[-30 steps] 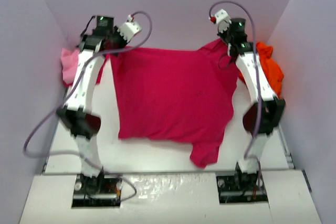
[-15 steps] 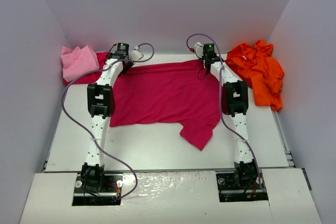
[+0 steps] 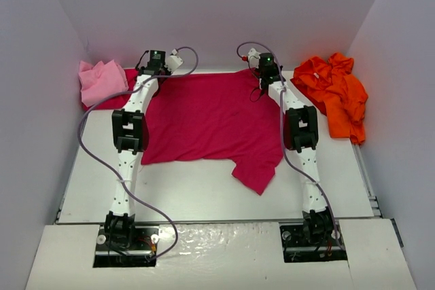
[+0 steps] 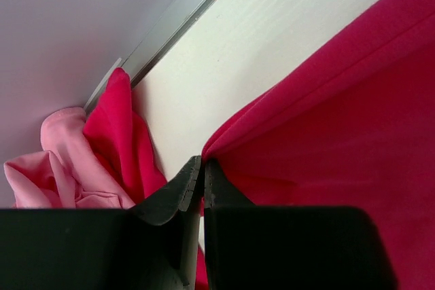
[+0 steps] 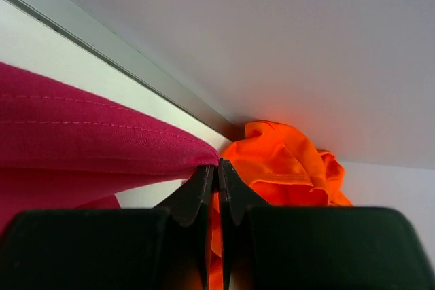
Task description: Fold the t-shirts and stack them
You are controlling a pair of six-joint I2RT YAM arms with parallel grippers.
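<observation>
1. Although one sleeve trails rumpled toward the near side, the soft crimson-magenta cloth t-shirt (image 3: 211, 117) lies mostly spread across the middle of the white table (image 3: 204, 198). Its far hem is close to the pale lilac back wall (image 3: 204, 11).
2. Left gripper (image 4: 203, 162): black jaws pinched together on the shirt's far-left corner. A ridge of cloth runs out from the tips toward the right.
3. Right gripper (image 5: 218, 165): jaws likewise closed, nipping the stitched edge at the far-right corner.
4. Crumpled light pink cloth t-shirt (image 3: 100, 81) sits in the table's far-left corner, against the side wall. A crimson fold (image 4: 119, 134) lies touching it; cannot tell whether it belongs to the spread shirt.
5. Bunched bright orange cloth t-shirt (image 3: 333, 93) is heaped at the far right. From the wrist view it sits just beyond the right gripper's tips.
6. Silver metal rail (image 4: 183, 11) runs along the table's far edge, at the foot of the back wall.
</observation>
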